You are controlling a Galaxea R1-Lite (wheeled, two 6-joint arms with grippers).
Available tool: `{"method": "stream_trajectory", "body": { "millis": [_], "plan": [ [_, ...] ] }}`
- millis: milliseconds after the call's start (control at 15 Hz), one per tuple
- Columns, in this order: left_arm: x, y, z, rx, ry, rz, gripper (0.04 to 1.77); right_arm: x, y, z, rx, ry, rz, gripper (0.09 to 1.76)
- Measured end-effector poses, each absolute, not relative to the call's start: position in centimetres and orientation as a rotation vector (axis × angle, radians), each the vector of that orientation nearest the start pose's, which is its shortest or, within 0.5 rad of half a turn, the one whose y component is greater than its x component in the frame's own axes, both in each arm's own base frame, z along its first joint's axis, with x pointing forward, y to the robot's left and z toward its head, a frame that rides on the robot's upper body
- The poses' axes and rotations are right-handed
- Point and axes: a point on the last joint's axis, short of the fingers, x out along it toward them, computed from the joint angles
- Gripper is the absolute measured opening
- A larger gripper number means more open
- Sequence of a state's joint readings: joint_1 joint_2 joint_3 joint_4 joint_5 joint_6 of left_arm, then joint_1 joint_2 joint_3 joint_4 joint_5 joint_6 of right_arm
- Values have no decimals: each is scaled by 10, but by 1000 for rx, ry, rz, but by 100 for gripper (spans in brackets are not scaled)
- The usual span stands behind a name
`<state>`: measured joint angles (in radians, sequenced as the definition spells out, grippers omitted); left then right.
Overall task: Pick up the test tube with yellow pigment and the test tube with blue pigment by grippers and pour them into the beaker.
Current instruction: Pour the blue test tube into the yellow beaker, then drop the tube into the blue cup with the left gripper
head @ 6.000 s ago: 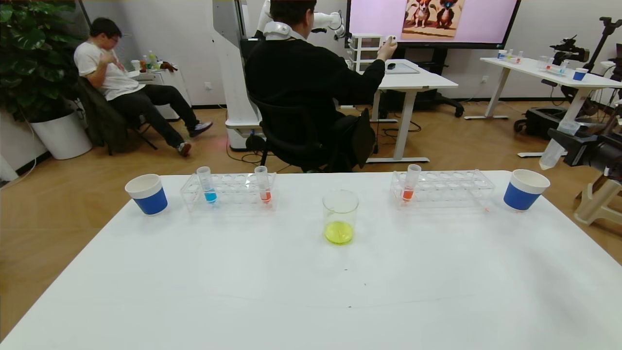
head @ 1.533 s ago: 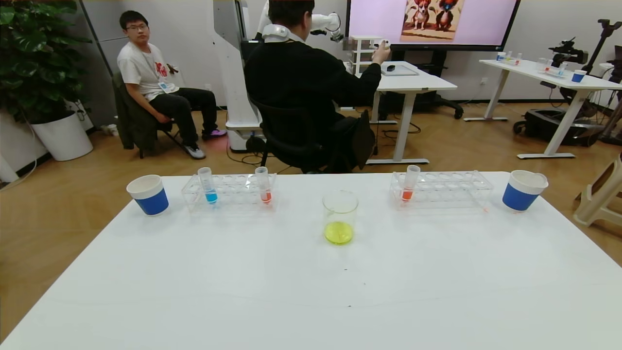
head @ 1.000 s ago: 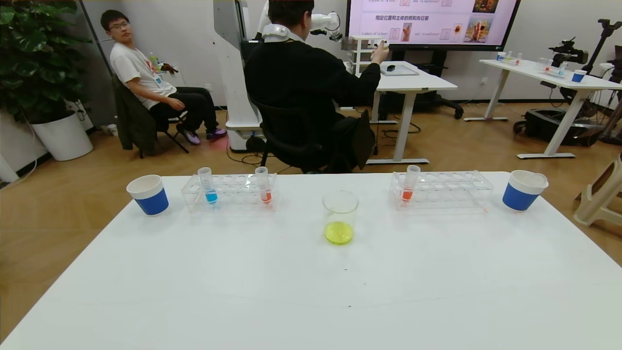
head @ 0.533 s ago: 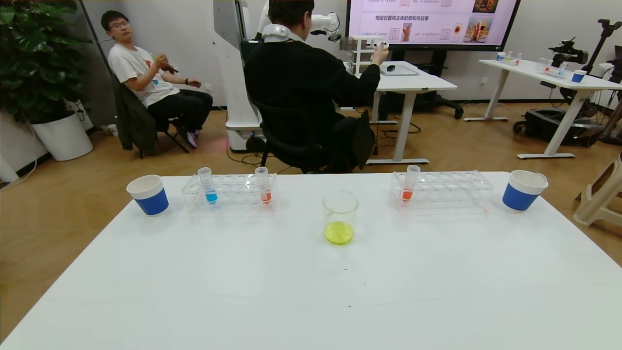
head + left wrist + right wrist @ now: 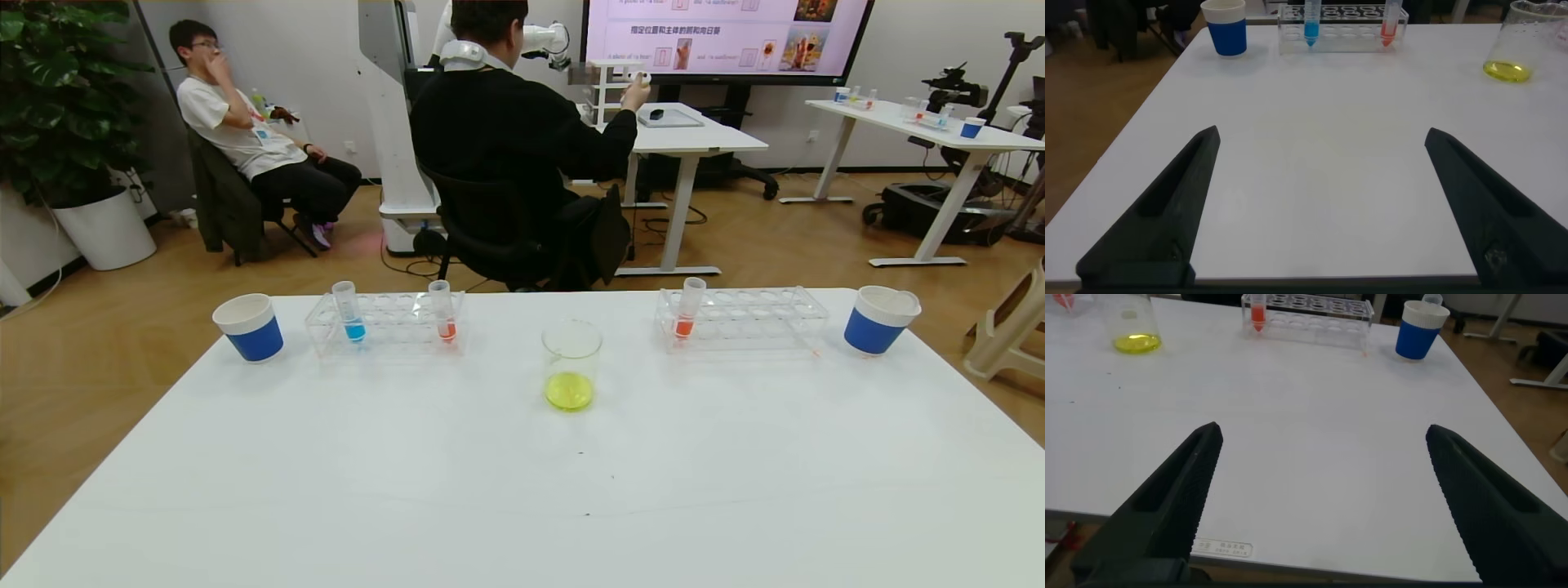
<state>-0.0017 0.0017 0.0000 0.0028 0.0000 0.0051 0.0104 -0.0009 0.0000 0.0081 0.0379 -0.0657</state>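
Blue tube [image 5: 1310, 20] upright in its rack [image 5: 1341, 30], well ahead of left gripper [image 5: 1323, 204], fingers spread wide, empty. Red tube [image 5: 1391, 21] shares the rack: wrong-pick risk. Beaker [image 5: 571, 364] already holds yellow; a hard tilt could splash. Right gripper [image 5: 1327, 502] spread, idle, near table [image 5: 522, 490] edge.

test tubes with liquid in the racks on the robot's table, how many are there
3. The blue test tube and an orange-red one stand in the left rack; another orange-red one stands in the right rack. No yellow tube shows.
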Motion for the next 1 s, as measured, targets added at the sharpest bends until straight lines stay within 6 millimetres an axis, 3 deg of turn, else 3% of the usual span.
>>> {"method": "stream_trajectory", "body": {
  "millis": [67, 267, 533, 733, 867, 1000],
  "plan": [
    [-23, 0, 76, 3, 3, -4, 175, -23, 1, 75, -65, 6, 48, 174],
    [-30, 0, 112, 2, -75, -13, 175, -23, 1, 75, -65, 5, 49, 174],
    [-12, 0, 195, 3, -132, -22, 175, -23, 1, 75, -65, 5, 49, 174],
    [36, -1, 246, 6, -159, -26, 175, -23, 1, 75, -65, 5, 49, 174],
    [80, -1, 260, 8, -156, -25, 175, -23, 1, 75, -65, 5, 49, 174],
    [128, -2, 263, 9, -152, -25, 175, -23, 1, 75, -65, 5, 49, 174]
  ]
}}
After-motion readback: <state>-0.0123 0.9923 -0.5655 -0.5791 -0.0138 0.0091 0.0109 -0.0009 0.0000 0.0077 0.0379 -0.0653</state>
